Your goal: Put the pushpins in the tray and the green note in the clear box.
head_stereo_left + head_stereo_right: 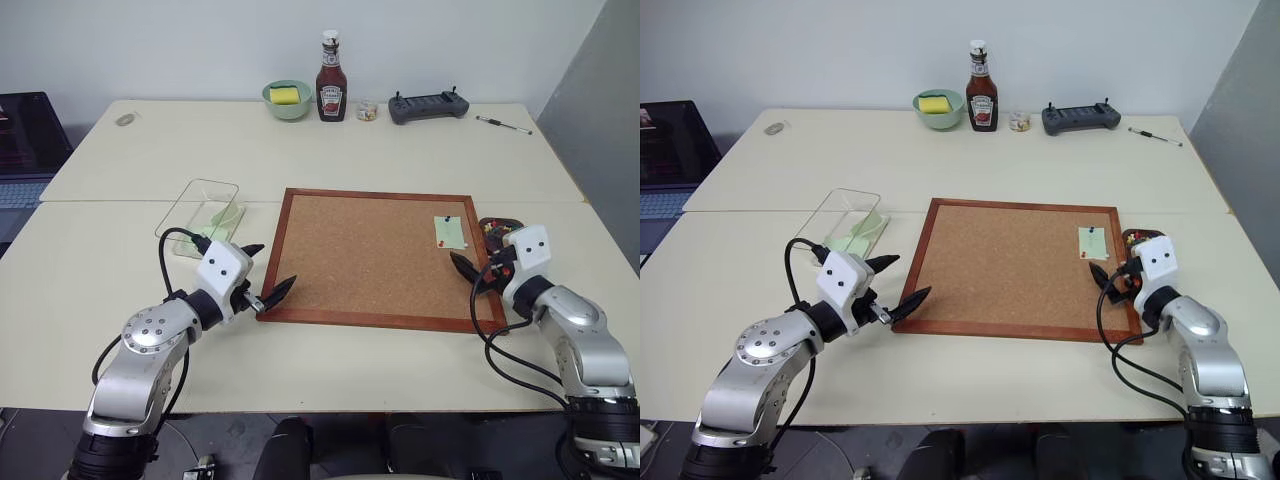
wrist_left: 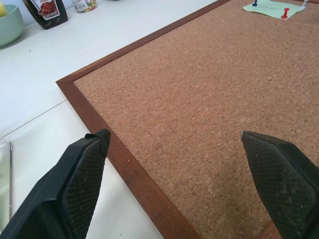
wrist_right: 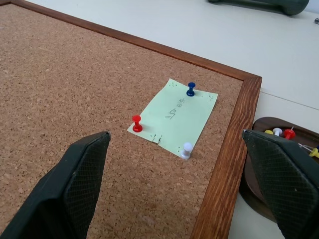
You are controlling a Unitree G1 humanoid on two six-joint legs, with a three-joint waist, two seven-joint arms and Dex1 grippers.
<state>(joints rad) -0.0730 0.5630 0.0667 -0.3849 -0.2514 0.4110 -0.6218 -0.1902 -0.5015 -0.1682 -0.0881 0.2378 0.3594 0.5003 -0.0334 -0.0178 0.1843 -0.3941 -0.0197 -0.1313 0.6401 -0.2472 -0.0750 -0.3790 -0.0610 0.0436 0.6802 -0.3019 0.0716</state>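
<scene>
Faint handwriting crosses the green note [image 3: 174, 115], ahead between the right gripper's [image 3: 179, 189] spread jaws; too small to make out.

Office-style robot test bench, not a home

Two plain cream tables [image 1: 330, 150] are pushed together against a bare pale wall, and a laptop [image 1: 25, 150] sits open at the left edge. A dark handheld controller [image 1: 428, 105] and a pen [image 1: 503, 124] lie at the back, beside oddly mixed props: a ketchup bottle [image 1: 331, 78] and a green bowl [image 1: 287, 99] holding a yellow sponge. A framed cork board [image 1: 375, 255] lies flat in the middle.
</scene>
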